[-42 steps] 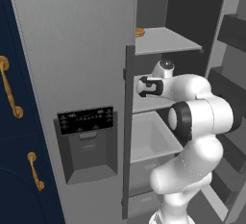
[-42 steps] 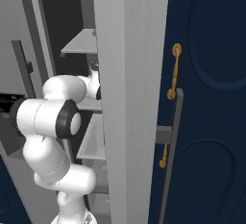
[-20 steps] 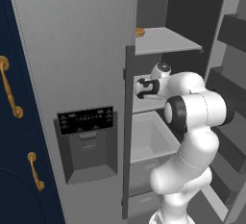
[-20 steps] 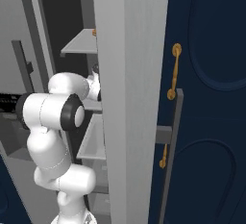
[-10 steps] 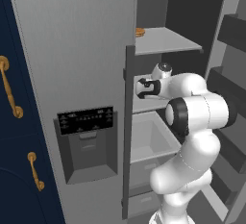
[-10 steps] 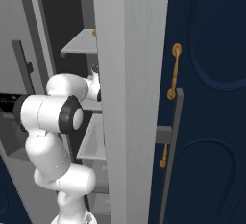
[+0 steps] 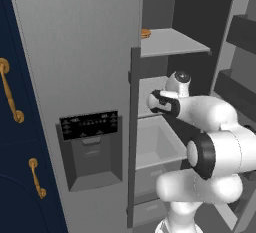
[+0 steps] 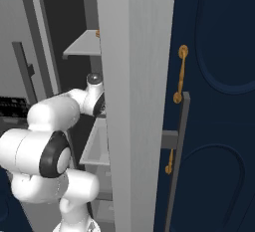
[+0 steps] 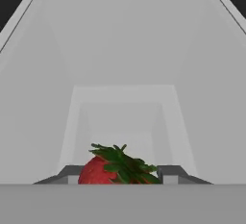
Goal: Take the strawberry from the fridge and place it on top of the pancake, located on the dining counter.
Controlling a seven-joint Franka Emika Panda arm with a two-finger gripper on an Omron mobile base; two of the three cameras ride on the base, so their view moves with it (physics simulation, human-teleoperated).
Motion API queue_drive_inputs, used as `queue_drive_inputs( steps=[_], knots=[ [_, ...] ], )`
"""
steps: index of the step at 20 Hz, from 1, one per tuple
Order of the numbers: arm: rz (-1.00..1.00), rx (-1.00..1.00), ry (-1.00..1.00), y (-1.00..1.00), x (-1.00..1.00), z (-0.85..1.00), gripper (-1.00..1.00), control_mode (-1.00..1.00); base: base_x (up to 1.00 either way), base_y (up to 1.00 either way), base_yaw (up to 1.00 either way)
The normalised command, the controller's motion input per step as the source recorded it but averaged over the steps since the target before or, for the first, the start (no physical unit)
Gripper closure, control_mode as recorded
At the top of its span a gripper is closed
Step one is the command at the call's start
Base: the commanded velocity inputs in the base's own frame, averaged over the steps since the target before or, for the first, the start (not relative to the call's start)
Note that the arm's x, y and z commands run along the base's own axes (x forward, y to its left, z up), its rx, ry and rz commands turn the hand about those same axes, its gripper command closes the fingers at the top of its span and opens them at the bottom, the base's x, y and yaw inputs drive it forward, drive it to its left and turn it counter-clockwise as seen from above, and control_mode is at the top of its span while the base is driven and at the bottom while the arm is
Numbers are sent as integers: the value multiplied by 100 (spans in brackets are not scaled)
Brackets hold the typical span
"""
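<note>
So right up at the camera on the hand, the strawberry (image 9: 113,168) sits square between the two dark fingertips (image 9: 169,173), green leafy cap and all, and the tips look pressed against its sides. I'd call that a grip: the gripper (image 9: 117,175) is closed on the strawberry. A second ago the jaws stood wide, so the squeeze is fresh. Everything below is placed relative to the fridge (image 7: 80,77).

From the left base camera, the arm's wrist reaches into the open fridge compartment, below the grey shelf (image 7: 172,42) and above the pale drawer bin (image 7: 155,144). Compared with the earlier shots the arm has clearly moved, with the wrist and elbow both lower. The base cameras haven't moved.

Further in, the hand camera looks along the pale inner floor and back wall of the fridge, with nothing else near the fruit. Up on that shelf there's a flat orange-brown food item (image 7: 145,33) towards the back, well above the hand.

Progress-wise, my read: fridge is open, fruit is grabbed, so the pick is basically done. Still left is pulling it out of the fridge, getting over to the dining counter, and setting it on the pancake. That's most of the job.
</note>
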Motion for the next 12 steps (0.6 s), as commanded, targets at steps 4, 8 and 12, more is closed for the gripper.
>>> queue_drive_inputs(
  steps=[4,8,12],
  knots=[
    [0,0,-1,8,-89,66,100,-100,0,0,0],
    [0,0,0,2,-98,71,100,-100,0,0,0],
    [0,0,0,4,-100,68,100,-100,0,0,0]
  ],
)
